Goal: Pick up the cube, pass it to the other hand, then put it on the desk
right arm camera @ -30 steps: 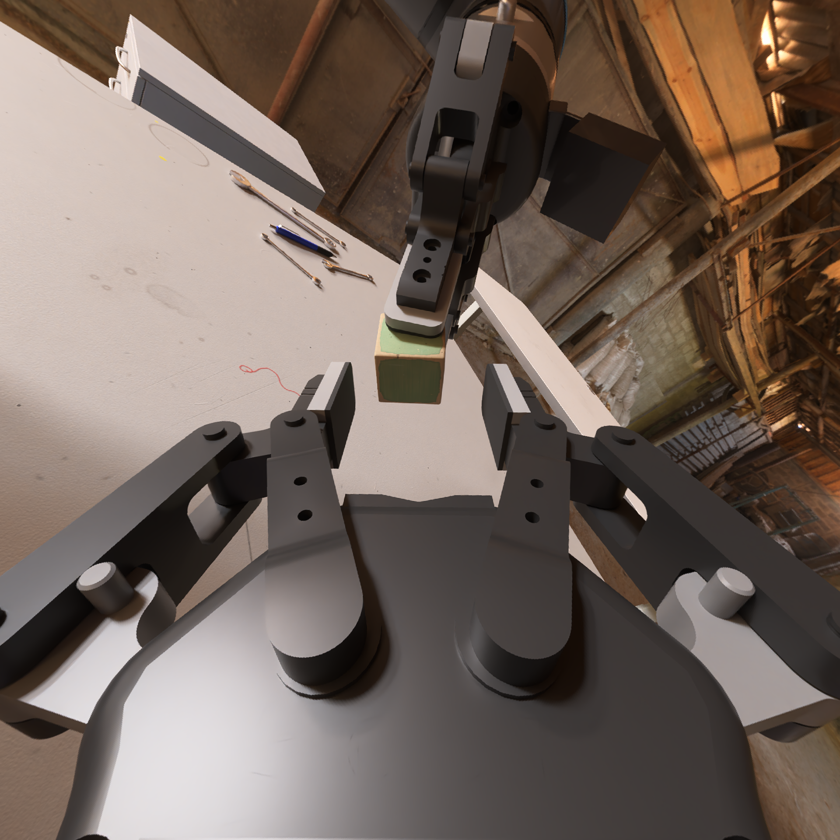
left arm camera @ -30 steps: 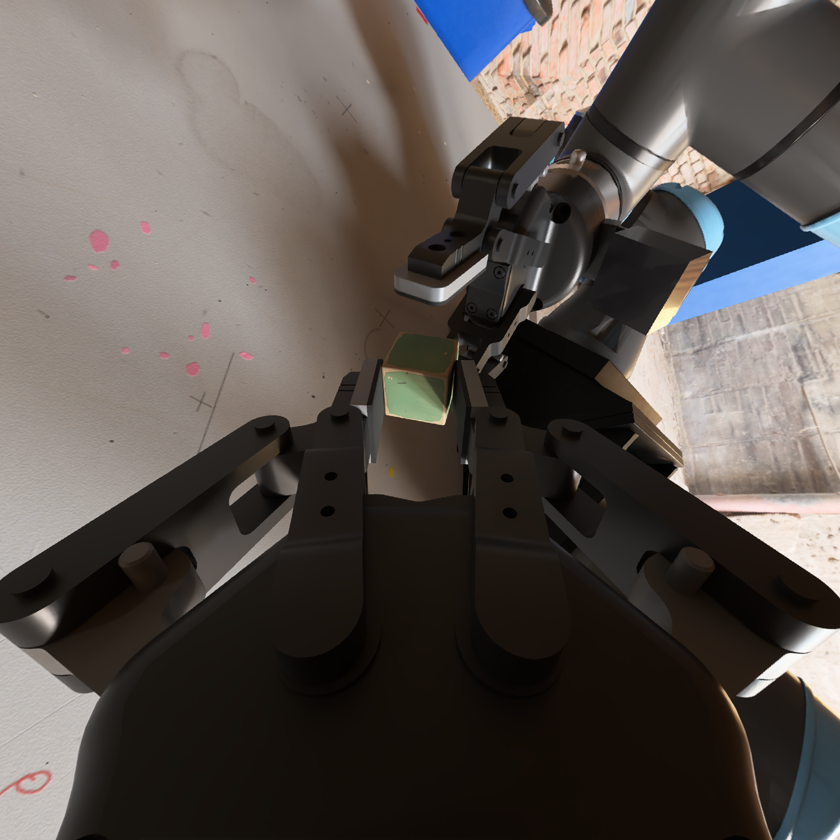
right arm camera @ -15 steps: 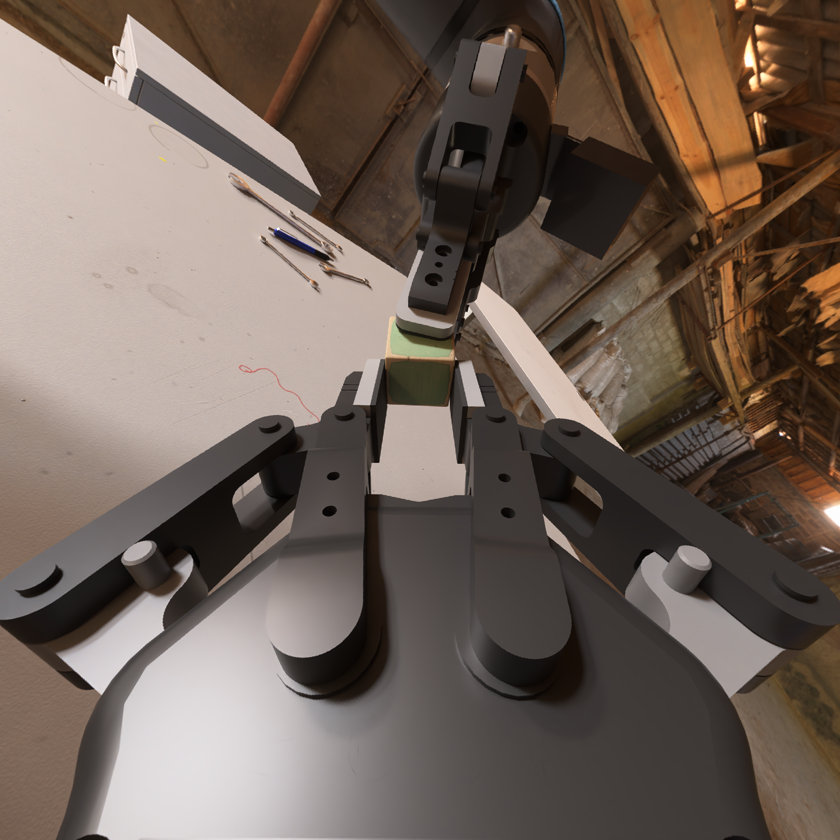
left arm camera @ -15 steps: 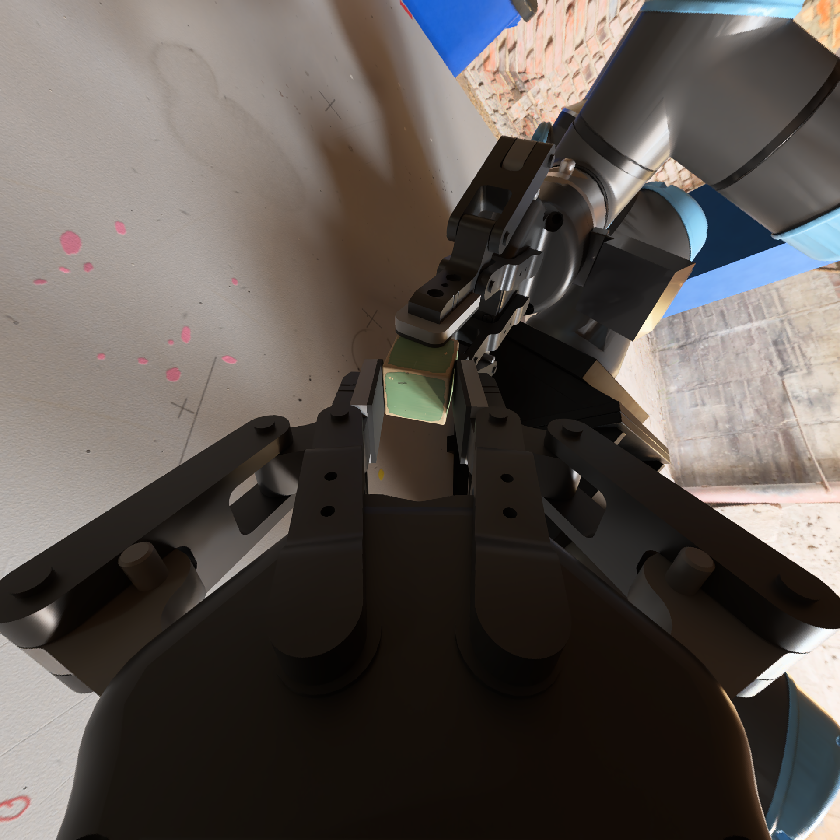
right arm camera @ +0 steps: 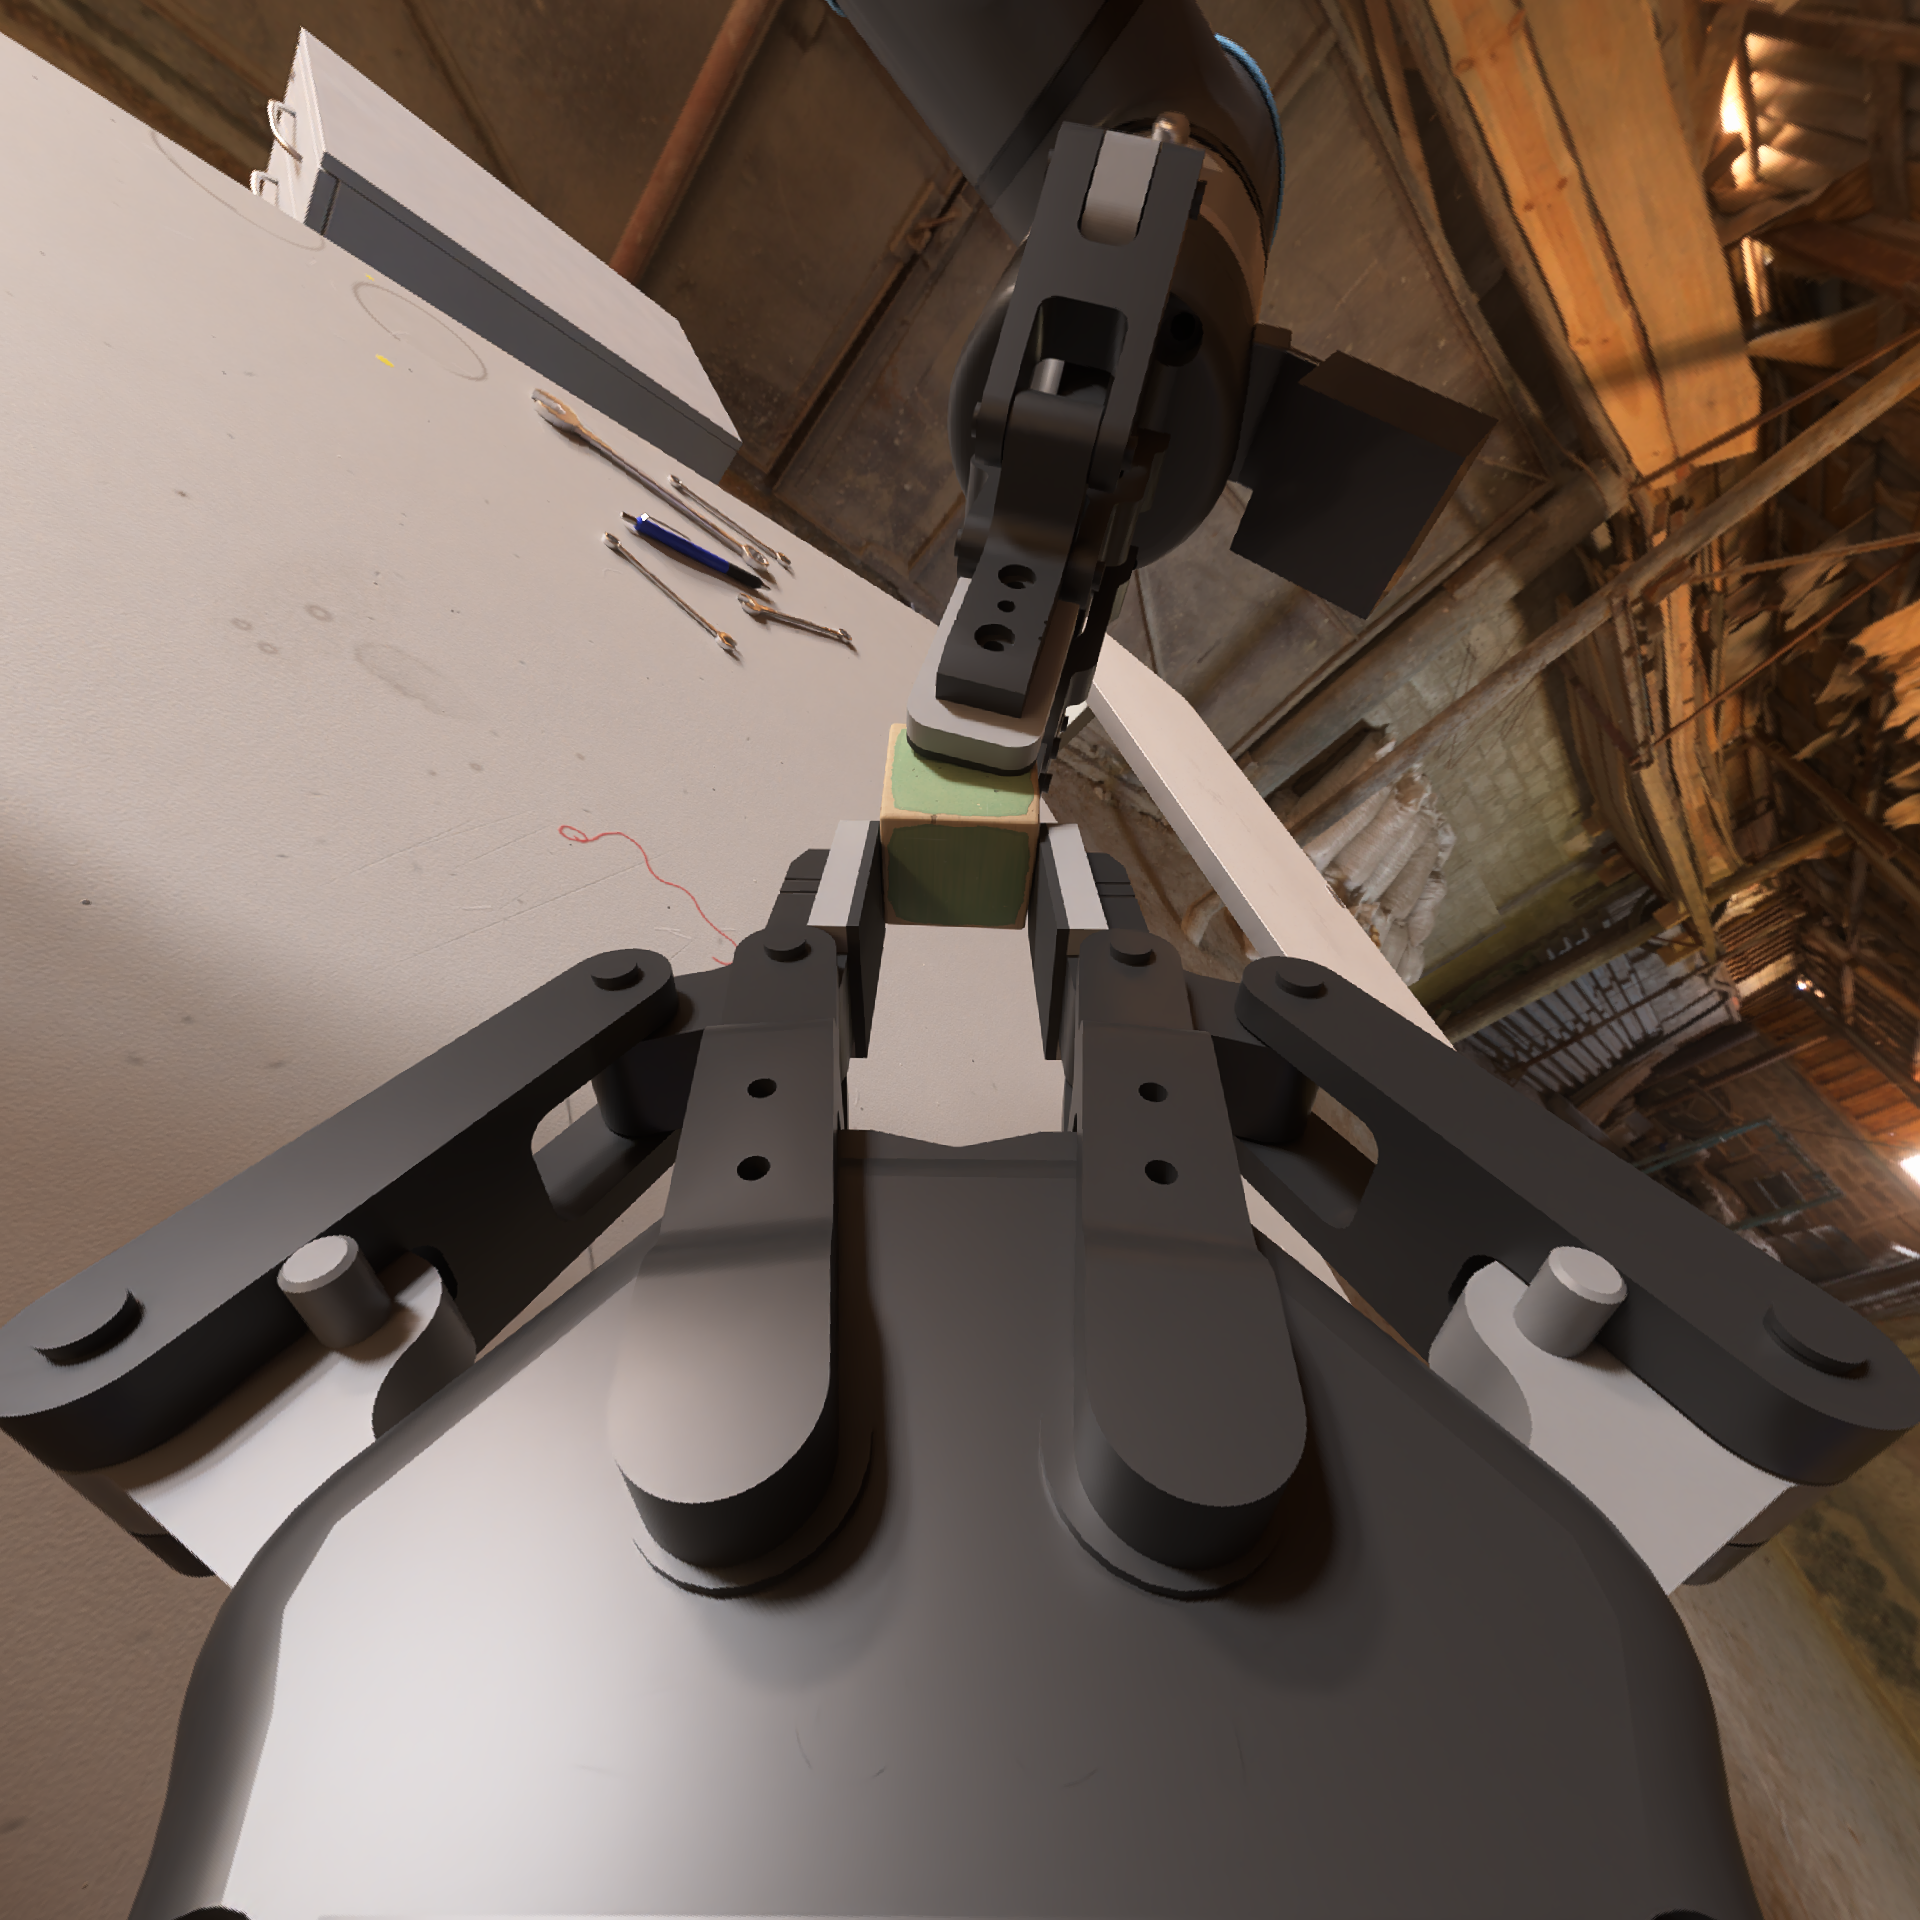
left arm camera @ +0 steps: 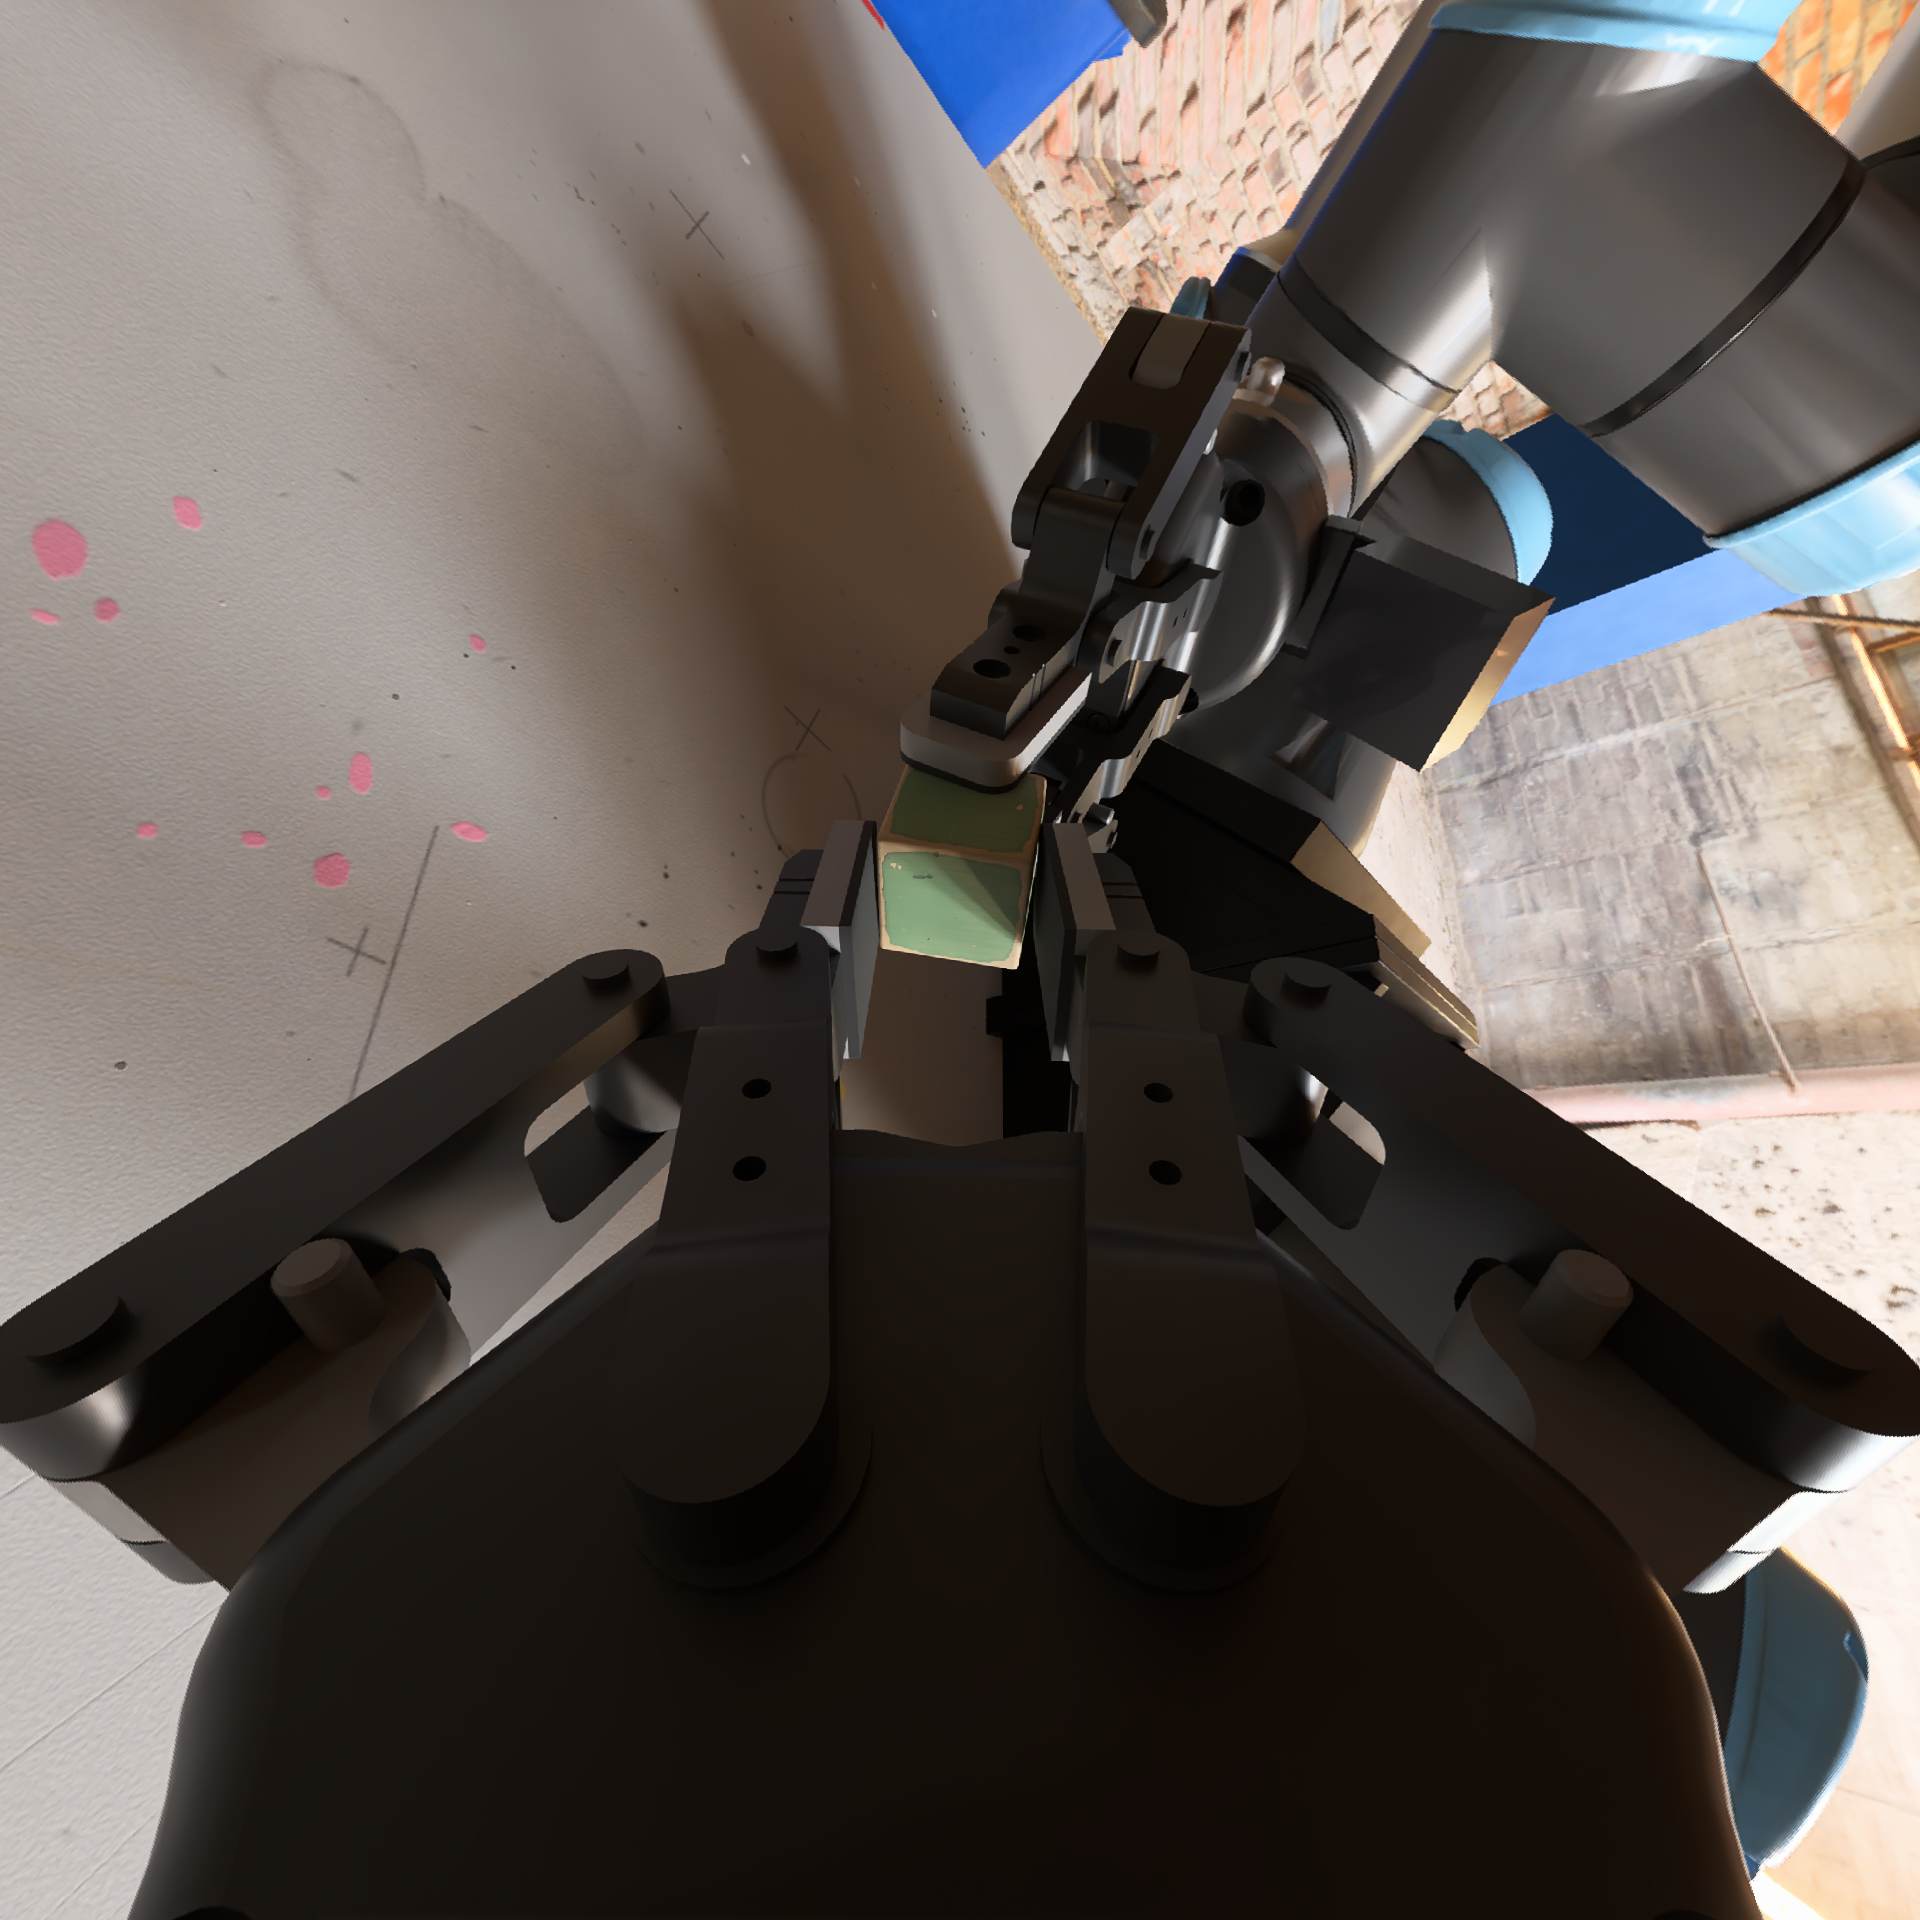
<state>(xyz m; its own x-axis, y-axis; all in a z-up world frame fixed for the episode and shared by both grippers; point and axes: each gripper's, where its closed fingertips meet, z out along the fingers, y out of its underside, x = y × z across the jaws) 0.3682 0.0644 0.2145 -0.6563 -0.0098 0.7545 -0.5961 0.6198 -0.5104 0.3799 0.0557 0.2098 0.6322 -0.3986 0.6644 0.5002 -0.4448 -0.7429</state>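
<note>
The green cube is held in the air above the desk, caught between both pincers at once. In the left wrist view the left pincer is seen pinching the cube by its two side faces, with the pads flush against them, while a pad of the right pincer is pressed on the cube's upper face. The right wrist view shows the matching grip: the right pincer is closed on the cube from either side, and a finger of the left pincer is laid on top of it. Little free room is left around the cube, since four of its faces are covered. Below and to the left, a broad bare stretch of desk is offered, marked only by pink spots and pencilled crosses. The desk's far edge is shown in the right wrist view, running close behind the cube, with a drop beyond it. Seen only there are several spanners and a blue pen lying well apart from the cube, a grey box at the back of the desk, and a red thread nearer the pincer.
</note>
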